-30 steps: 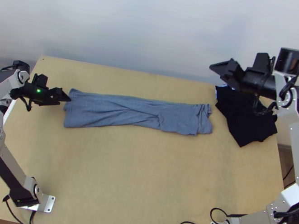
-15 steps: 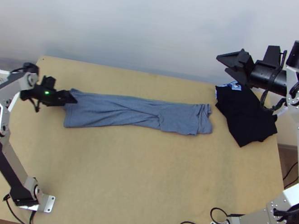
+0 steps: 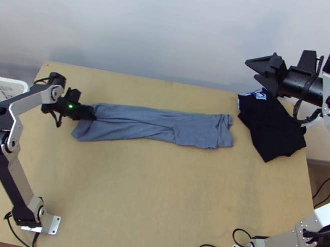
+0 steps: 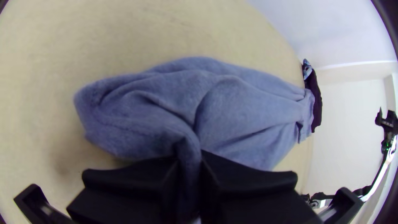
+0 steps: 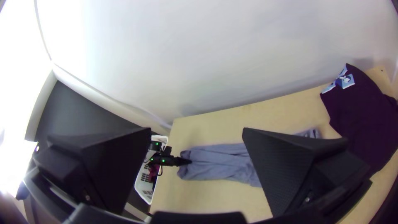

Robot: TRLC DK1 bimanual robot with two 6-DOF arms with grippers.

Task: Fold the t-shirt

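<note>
A blue-grey t-shirt (image 3: 154, 125) lies as a long folded strip across the table's far half. At its left end is my left gripper (image 3: 94, 114). In the left wrist view, my left gripper (image 4: 190, 174) is shut on a bunched pinch of the t-shirt (image 4: 240, 112), cloth pulled up between its fingers. My right gripper (image 3: 250, 69) hangs high near the far right corner, away from the t-shirt. The right wrist view has my right gripper (image 5: 197, 135) with fingers wide apart and nothing between them; the t-shirt (image 5: 219, 161) lies well below.
A black garment (image 3: 271, 126) with a patterned blue-white edge lies at the table's far right corner, beneath the right gripper. A white basket (image 3: 17, 86) holding dark and red cloth stands off the table's left side. A wall rises behind the table.
My left gripper has moved right onto the t-shirt's left end and shut on it, bunching that end. My right gripper has shifted slightly right and up the picture.
</note>
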